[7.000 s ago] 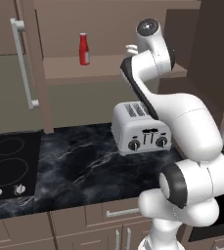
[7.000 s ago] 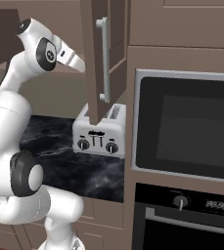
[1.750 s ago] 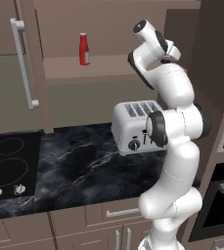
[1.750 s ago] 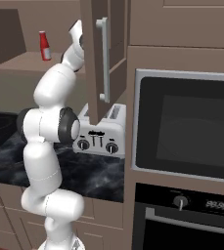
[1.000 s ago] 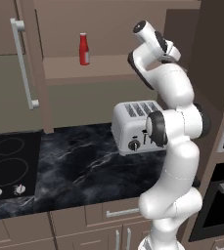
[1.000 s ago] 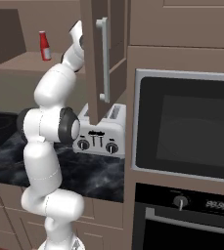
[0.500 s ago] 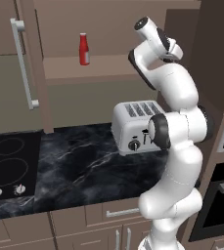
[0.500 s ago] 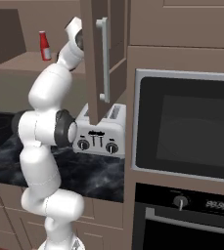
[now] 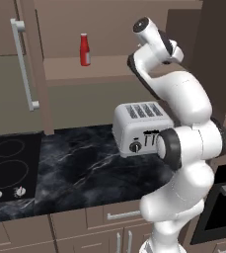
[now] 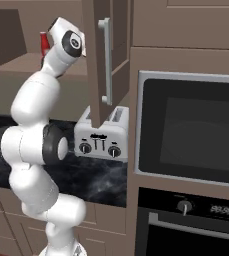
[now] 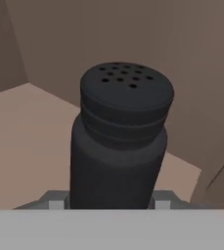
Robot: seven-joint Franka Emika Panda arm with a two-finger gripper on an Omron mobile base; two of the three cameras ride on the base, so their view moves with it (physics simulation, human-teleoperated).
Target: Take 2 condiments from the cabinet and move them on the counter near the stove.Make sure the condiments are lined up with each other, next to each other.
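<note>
Shaker (image 11: 121,141) close ahead in hand view, dark, perforated cap, upright on cabinet (image 9: 109,69) shelf, apparently between the fingers. Tool state cannot be told: fingertips hidden behind shaker body, contact unconfirmed. Arm raised high, hand reaching into right part of open cabinet, above toaster (image 9: 141,127). Red bottle (image 9: 85,50) upright on same shelf, well apart to the left, untouched. Surface (image 9: 90,163) dark marble, stove (image 9: 8,168) at left end. Judged step: pickup of first condiment, early in task. Next move likely calls for firm closure on shaker, lift clear of shelf, withdrawal past door, then carry leftward to surface beside stove, room left for bottle.
</note>
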